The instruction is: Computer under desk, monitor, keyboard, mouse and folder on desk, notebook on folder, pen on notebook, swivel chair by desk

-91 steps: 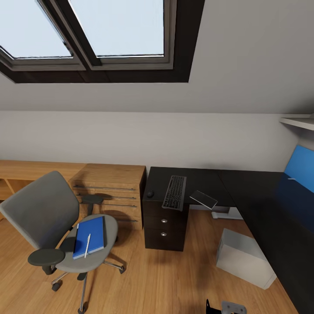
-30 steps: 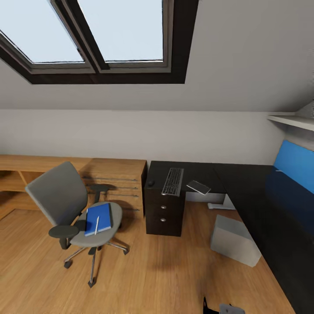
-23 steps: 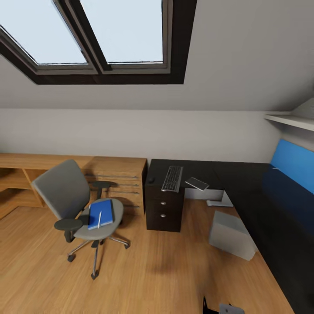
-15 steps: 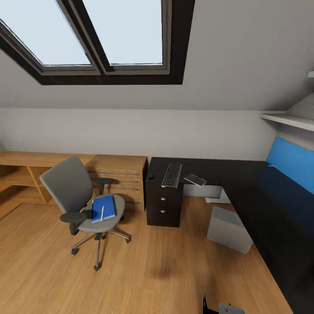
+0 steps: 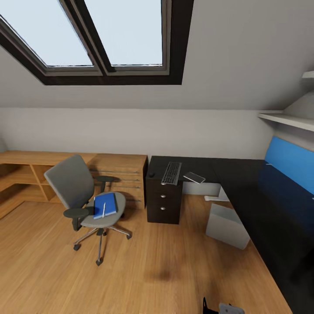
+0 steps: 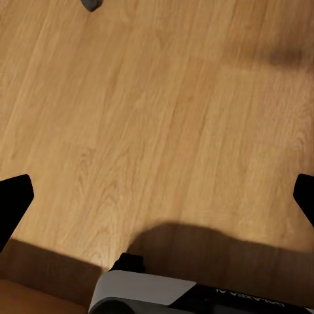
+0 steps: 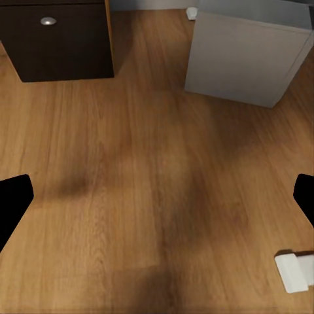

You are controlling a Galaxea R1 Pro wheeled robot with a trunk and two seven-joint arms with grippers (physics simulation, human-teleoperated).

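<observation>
The grey swivel chair (image 5: 74, 185) stands on the wood floor left of the black L-shaped desk (image 5: 244, 183). On its seat lies the blue folder (image 5: 105, 205) with a white pen (image 5: 104, 210) on top. The keyboard (image 5: 171, 173) and a small black mouse (image 5: 151, 175) lie on the desk's left wing, beside a thin flat grey slab (image 5: 194, 177). The pale computer (image 5: 226, 226) (image 7: 252, 55) stands on the floor by the desk. The monitor is out of view. My left gripper (image 6: 157, 203) and right gripper (image 7: 157, 203) hang open over bare floor.
A low light-wood cabinet (image 5: 117, 172) runs along the wall behind the chair. The desk's drawer unit (image 5: 163, 205) (image 7: 55, 39) stands between chair and computer. A white piece (image 5: 216, 198) lies under the desk. Wide open floor lies between me and the furniture.
The whole head view has pulled back and turned slightly, so chair, desk and computer look smaller and farther. Nothing in the room has moved.
</observation>
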